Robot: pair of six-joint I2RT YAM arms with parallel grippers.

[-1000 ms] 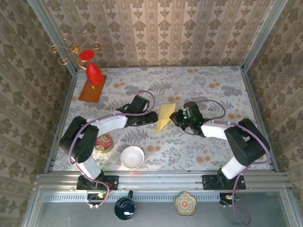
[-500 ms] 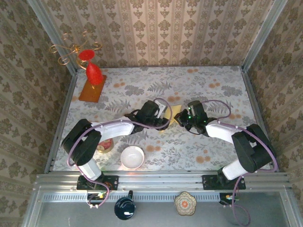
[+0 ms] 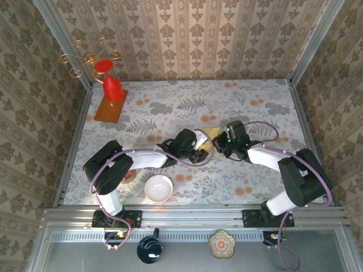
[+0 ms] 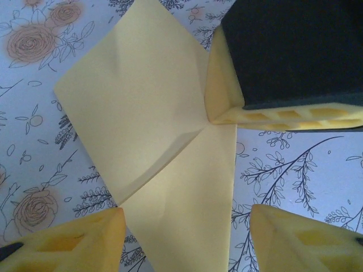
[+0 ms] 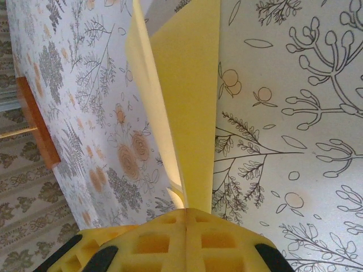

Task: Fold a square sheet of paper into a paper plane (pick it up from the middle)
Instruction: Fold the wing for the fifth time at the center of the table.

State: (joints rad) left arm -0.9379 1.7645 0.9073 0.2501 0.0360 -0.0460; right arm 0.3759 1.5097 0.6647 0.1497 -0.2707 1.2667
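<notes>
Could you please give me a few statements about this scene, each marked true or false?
1. The left gripper has its fingers apart, with one end of the sheet of paper between them. True.
2. The sheet of paper lies as a flat, unfolded square. False: one part of it is folded over the rest, and a crease shows.
3. The right gripper has its fingers shut, with their tips at the sheet of paper. True.
4. The white bowl stands on the sheet of paper. False: it stands on the table near the front edge, apart from the paper.
</notes>
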